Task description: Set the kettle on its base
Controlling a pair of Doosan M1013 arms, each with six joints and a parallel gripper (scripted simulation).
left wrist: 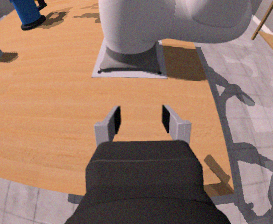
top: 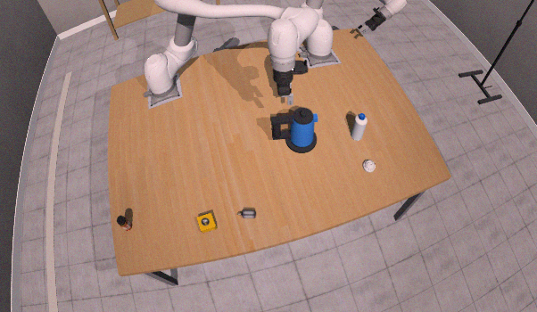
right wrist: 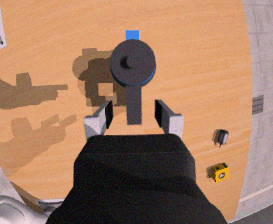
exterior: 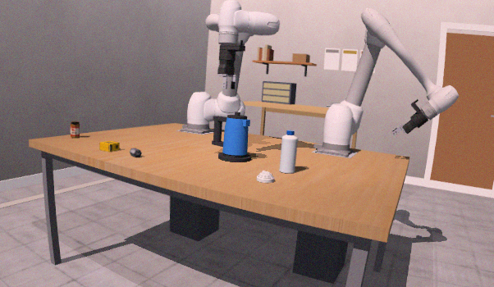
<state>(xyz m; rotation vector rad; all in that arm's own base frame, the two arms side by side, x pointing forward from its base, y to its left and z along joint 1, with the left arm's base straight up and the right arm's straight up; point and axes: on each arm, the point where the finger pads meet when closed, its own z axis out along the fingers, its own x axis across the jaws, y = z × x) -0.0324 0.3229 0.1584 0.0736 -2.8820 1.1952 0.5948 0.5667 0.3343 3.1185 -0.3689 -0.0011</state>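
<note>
The blue kettle (top: pixel 301 134) (exterior: pixel 235 137) (left wrist: pixel 24 11) with black lid and handle stands upright on its round black base (top: pixel 302 149) (exterior: pixel 235 158). It looks level. The stud and the ring are hidden beneath the kettle. My right gripper (top: pixel 286 99) (exterior: pixel 228 84) (right wrist: pixel 133 108) is open and empty, pointing down high above the kettle's handle side; in the right wrist view the handle shows below, between the fingers. My left gripper (top: pixel 358 33) (exterior: pixel 397 131) (left wrist: pixel 141 113) is open and empty, far from the kettle, by the table's corner beside its own arm's base.
A white bottle (top: pixel 358 128) (exterior: pixel 289 153) with blue cap and a small white ribbed object (top: pixel 369 166) (exterior: pixel 265 177) stand beside the kettle. A yellow block (top: pixel 207 222) (exterior: pixel 109 146), a small dark object (top: pixel 248 213) (exterior: pixel 135 152) and a small jar (top: pixel 124 223) (exterior: pixel 75 129) are farther off.
</note>
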